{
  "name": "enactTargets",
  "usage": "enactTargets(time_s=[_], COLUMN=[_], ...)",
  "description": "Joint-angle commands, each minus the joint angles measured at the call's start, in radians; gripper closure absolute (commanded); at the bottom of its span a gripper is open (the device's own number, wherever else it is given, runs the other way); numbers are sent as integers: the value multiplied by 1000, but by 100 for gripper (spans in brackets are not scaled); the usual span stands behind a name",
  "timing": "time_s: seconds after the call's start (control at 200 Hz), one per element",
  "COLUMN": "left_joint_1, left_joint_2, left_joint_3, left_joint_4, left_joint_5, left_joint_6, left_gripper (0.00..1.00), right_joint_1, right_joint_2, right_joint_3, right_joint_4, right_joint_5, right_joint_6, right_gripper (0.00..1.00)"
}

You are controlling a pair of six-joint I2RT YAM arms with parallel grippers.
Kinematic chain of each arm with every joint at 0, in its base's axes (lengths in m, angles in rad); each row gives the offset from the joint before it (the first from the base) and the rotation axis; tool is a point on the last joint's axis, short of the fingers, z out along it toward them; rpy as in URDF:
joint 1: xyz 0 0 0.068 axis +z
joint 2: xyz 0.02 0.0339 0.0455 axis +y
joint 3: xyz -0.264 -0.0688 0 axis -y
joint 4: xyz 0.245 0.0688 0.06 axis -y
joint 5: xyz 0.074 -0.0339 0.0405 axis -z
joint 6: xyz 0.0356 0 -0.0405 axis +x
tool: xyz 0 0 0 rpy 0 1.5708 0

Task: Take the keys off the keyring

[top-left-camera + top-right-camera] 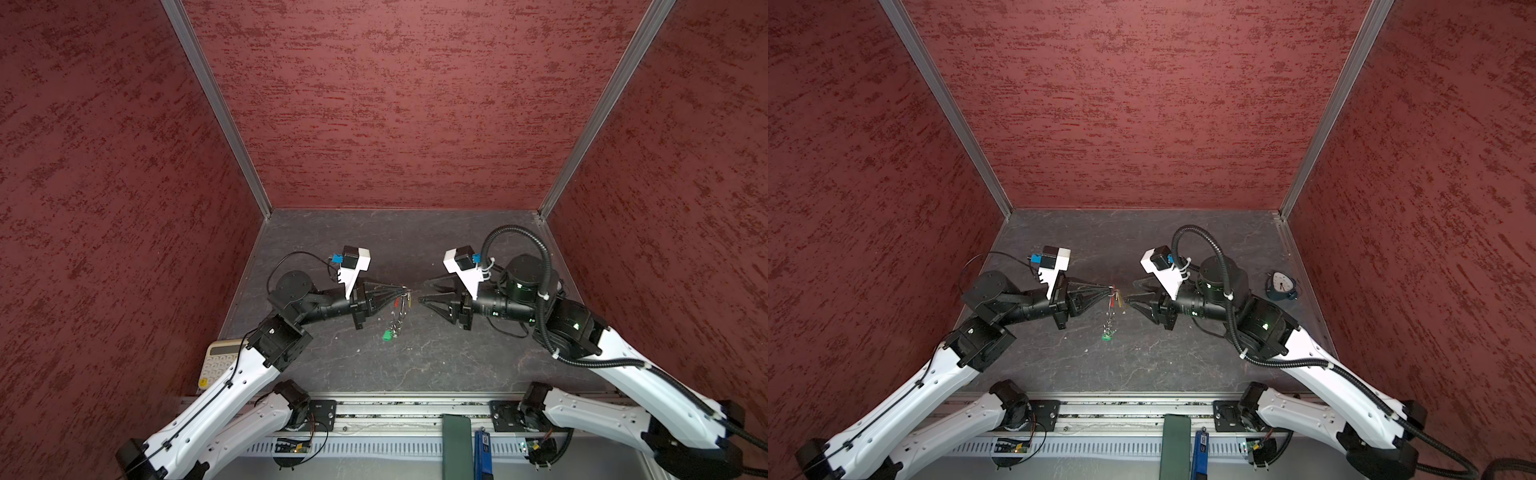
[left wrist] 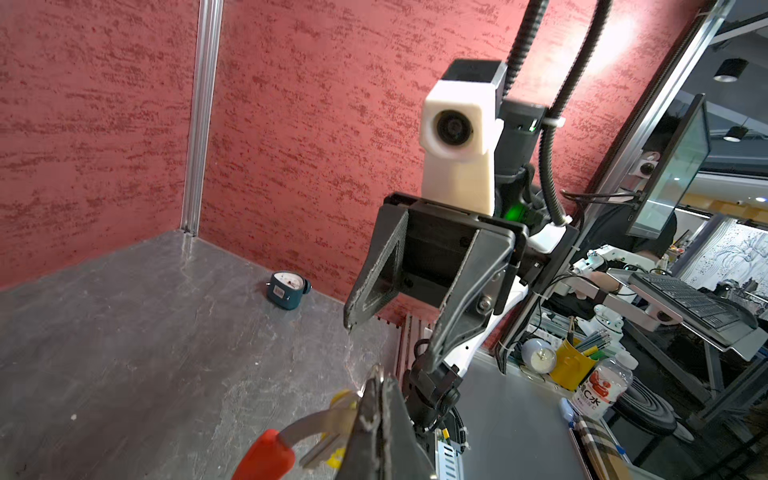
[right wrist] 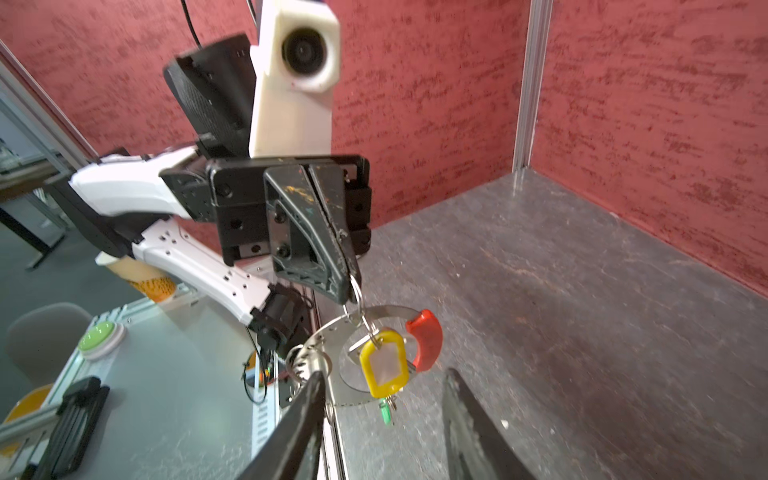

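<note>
Both top views look steeply down from high above the near rail (image 1: pixel 395 411), well back, taking in the whole grey table (image 1: pixel 415 365). The left wrist camera (image 3: pixel 307 50) and right wrist camera (image 2: pixel 455 129) ride well above the table and close, facing each other (nearly lens to lens); both share the keyring (image 3: pixel 426 345) hanging between them.

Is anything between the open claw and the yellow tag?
Nothing visible. Only open air lies between the right gripper and the yellow tag hanging from the keyring in the left gripper.
</note>
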Motion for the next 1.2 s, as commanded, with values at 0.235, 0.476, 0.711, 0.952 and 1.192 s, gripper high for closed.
enactTargets(time_s=[0.235, 0.476, 0.711, 0.952, 1.192], left_joint_1=[-5, -4, -4, -4, -5], left_joint_2=[3, 7, 8, 11, 22], left_joint_3=[-4, -4, 2, 6, 14], left_joint_4=[136, 131, 118, 119, 132], left_joint_5=[-32, -9, 39, 54, 77], left_joint_6=[-32, -33, -30, -37, -56], left_gripper=[100, 100, 100, 100, 100], right_joint_1=[5, 5, 6, 6, 6], right_joint_2=[-15, -14, 3, 7, 19], right_joint_3=[-165, -179, -111, -94, -81], right_joint_4=[432, 492, 367, 345, 308], right_joint_5=[-77, -47, -98, -122, -136], right_joint_6=[92, 87, 12, -15, -35], right_gripper=[49, 53, 62, 73, 77])
